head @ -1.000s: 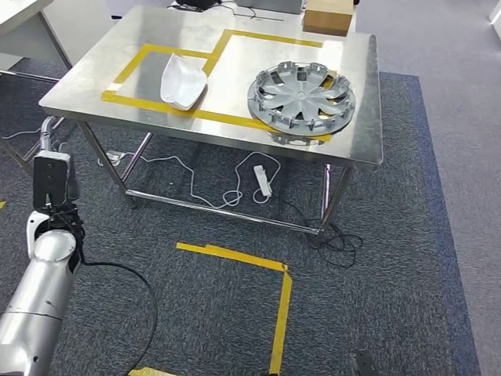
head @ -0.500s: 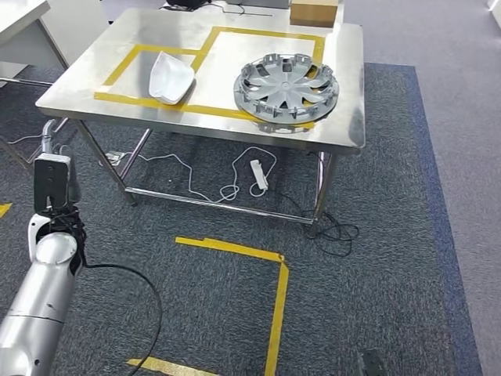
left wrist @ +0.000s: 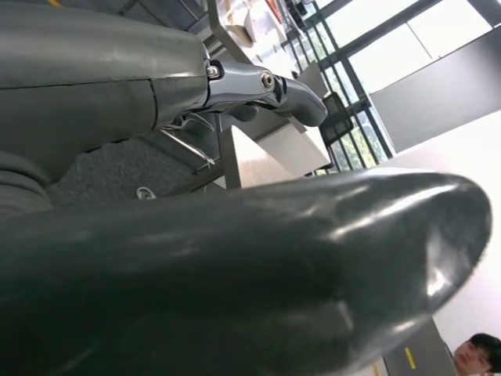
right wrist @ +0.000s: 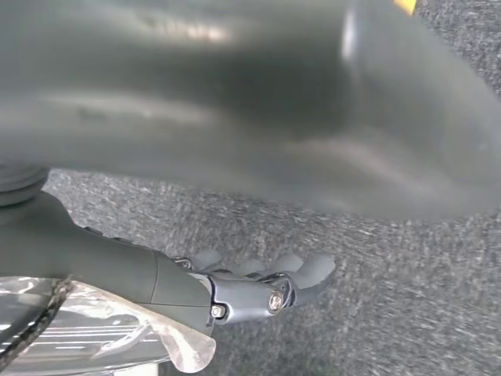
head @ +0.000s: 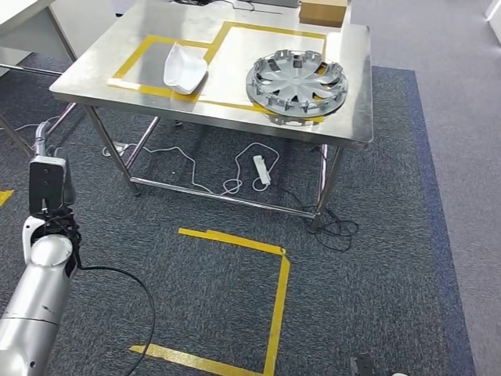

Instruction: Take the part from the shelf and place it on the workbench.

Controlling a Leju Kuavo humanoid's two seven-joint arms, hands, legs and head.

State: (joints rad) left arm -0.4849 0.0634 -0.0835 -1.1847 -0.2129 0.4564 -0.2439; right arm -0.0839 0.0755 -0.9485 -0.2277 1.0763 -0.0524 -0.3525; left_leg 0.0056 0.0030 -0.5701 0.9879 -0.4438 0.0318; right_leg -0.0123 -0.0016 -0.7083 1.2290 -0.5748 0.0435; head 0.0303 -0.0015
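Note:
A white curved shell part (head: 185, 69) lies inside a yellow-taped square on the steel workbench (head: 207, 117). To its right, a silver wheel cover (head: 297, 80) rests flat on the bench. My left arm (head: 38, 290) hangs at the lower left, well short of the bench. In the left wrist view my left hand (left wrist: 177, 86) has its fingers (left wrist: 283, 86) stretched out and holds nothing. My right hand (right wrist: 177, 278) hangs over the grey carpet with straight fingers and nothing between them. A clear shiny sheet (right wrist: 118, 329) shows beside its base; I cannot tell what it is.
A cardboard box (head: 322, 10) stands at the bench's far edge. Under the bench lie a white power strip (head: 261, 170) and loose cables. Yellow tape lines (head: 278, 305) mark the carpet in front of me. A person's head (left wrist: 475, 352) shows in the left wrist view.
The whole view has shifted, so the camera has moved: the bench slid left and up, then back right. The parts on the bench keep their places. My left arm still hangs.

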